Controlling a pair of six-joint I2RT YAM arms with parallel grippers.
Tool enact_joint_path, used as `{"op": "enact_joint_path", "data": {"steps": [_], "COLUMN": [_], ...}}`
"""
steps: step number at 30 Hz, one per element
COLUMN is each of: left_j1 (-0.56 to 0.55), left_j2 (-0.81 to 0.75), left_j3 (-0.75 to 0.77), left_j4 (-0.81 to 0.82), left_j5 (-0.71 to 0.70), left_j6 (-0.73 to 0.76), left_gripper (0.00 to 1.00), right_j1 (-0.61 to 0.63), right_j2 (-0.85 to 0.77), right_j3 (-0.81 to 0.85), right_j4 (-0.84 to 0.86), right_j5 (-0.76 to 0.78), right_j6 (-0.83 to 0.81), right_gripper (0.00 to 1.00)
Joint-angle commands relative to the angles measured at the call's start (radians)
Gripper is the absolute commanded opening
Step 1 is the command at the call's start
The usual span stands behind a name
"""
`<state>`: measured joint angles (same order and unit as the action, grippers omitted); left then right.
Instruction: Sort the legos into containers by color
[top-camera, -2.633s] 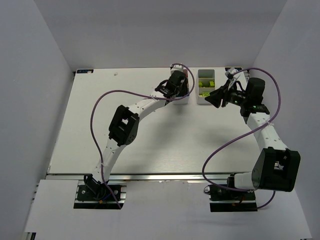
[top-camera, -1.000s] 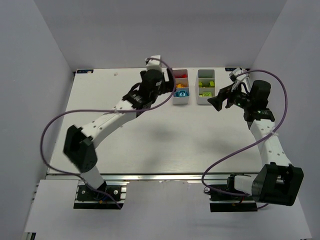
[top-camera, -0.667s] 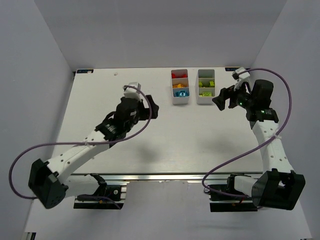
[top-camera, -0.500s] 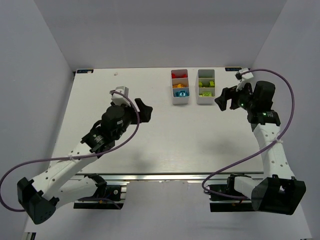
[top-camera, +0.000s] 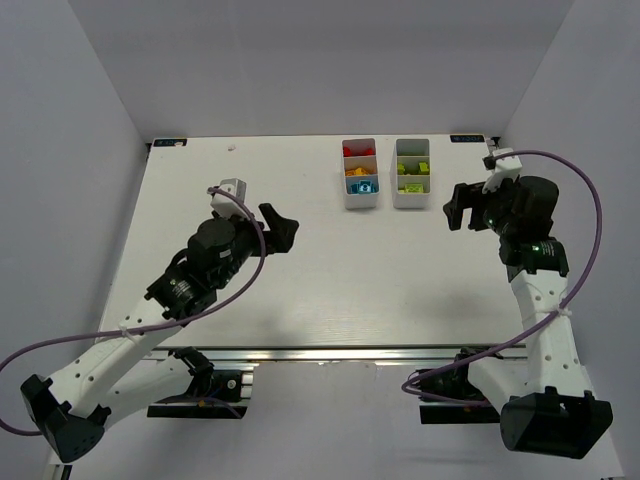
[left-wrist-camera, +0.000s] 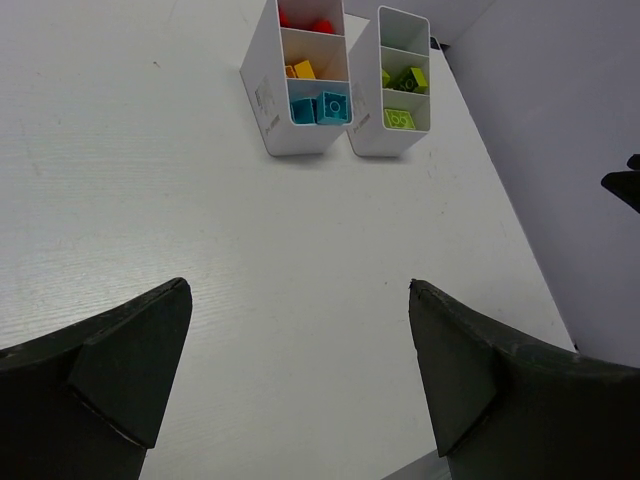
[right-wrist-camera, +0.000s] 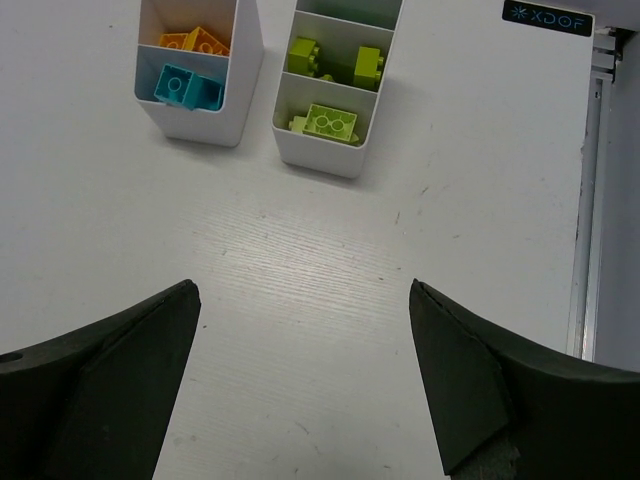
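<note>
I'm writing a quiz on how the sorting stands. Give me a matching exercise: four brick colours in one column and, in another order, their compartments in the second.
Near means toward the arm bases.

Column 1
1. red bricks
2. orange bricks
3. cyan bricks
4. lime brick lying studs up

Column 2
A. near compartment, left bin
B. near compartment, right bin
C. far compartment, left bin
D. middle compartment, left bin

Pairs: 1-C, 2-D, 3-A, 4-B
</note>
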<state>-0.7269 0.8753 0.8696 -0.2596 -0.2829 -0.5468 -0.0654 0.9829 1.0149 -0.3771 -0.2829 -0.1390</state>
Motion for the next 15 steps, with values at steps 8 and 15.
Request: {"op": "enact_joint_path", "data": {"steps": [8,15], "left_j1": [-0.003,-0.003], "left_j2": [-0.047,-0.032], "left_j3": [-0.009,0.005], "left_j4": [-0.032,-0.036], "left_j5": [0.025,0.019], "left_j6": [-0.022,-0.008], "left_gripper": [0.98,0.98], "right_j1": [-0.004,-0.004], "right_j2": [-0.047,-0.036], "right_j3": [-0.039,-0.049], "right_j4": [-0.022,-0.019], "right_j5": [0.031,0.030], "right_j6": [-0.010,-0.004], "right_gripper": [0.89,0.89]}}
